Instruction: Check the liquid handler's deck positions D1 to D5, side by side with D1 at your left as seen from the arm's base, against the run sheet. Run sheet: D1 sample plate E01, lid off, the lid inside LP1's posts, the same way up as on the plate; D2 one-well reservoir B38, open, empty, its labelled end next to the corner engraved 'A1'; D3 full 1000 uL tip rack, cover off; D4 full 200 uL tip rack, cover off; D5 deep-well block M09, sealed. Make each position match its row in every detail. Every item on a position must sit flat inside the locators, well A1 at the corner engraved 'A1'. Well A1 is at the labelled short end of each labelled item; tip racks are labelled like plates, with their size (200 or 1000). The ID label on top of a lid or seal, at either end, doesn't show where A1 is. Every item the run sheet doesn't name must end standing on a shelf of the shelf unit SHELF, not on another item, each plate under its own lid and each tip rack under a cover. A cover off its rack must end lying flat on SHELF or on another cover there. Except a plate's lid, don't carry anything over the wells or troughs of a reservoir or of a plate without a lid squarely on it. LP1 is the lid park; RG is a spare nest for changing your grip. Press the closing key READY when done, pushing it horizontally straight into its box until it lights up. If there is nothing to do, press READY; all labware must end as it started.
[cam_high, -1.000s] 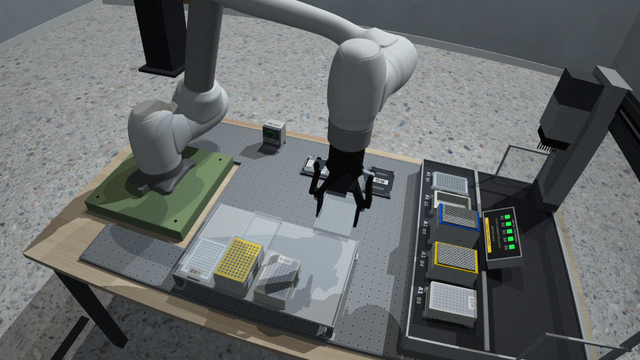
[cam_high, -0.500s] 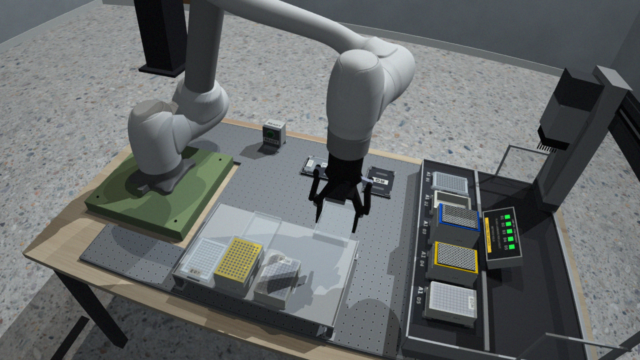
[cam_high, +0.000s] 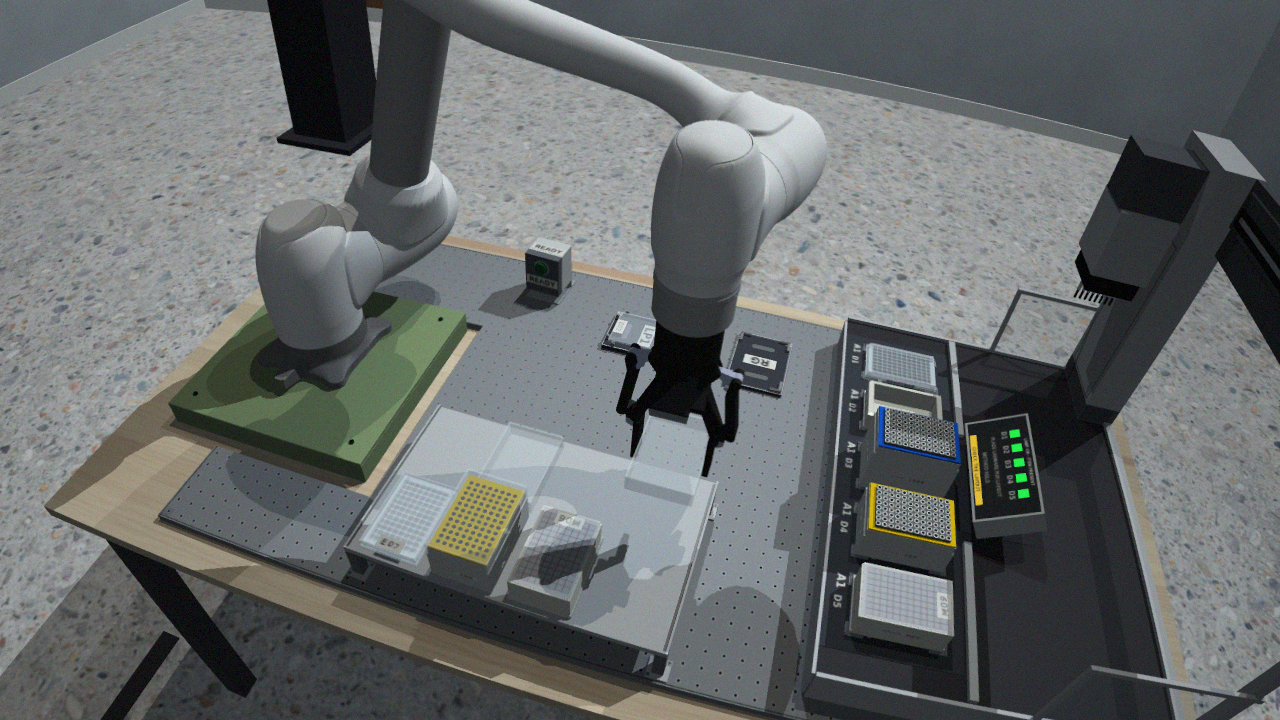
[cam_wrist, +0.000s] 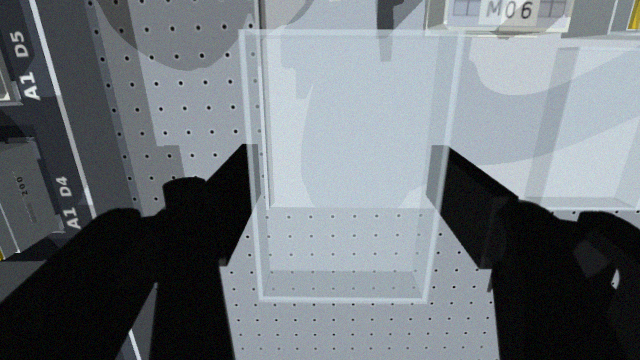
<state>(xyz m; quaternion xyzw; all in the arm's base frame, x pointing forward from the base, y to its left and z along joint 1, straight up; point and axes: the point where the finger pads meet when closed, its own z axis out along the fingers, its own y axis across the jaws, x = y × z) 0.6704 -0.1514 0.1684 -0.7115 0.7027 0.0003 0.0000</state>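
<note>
Gripper (cam_high: 675,440) clamped on a clear cover (cam_high: 660,465), 1 finger on each long side; wrist view shows the pads (cam_wrist: 240,200) pressing the cover's (cam_wrist: 345,165) walls. Cover hangs level above the far edge of the shelf (cam_high: 680,573), which sits at the table's near edge, at the shelf's right end. About half the cover overlaps the shelf's top; the rest is over the perforated board (cam_high: 537,358).

On the shelf: lidded plate E07 (cam_high: 407,519), yellow tip rack (cam_high: 476,522), block M06 (cam_high: 556,555), 3 side by side toward the shelf's left end. A 2nd clear cover (cam_high: 523,452) lies flat on top of the shelf behind them.

Deck (cam_high: 827,537) at the table's right end, D1 far, D5 near: plate (cam_high: 899,364) w/o lid at D1, reservoir (cam_high: 902,398) at D2, blue-rimmed rack (cam_high: 920,436) at D3, yellow-rimmed rack (cam_high: 913,514) at D4, both w/o covers, sealed block (cam_high: 904,601) at D5. 5 green lights on the status box (cam_high: 1006,474).

LP1 (cam_high: 626,333) and RG (cam_high: 759,362) sit behind the gripper, toward the far edge; LP1 partly hidden by the wrist. READY (cam_high: 547,265) at the far edge, unlit.
</note>
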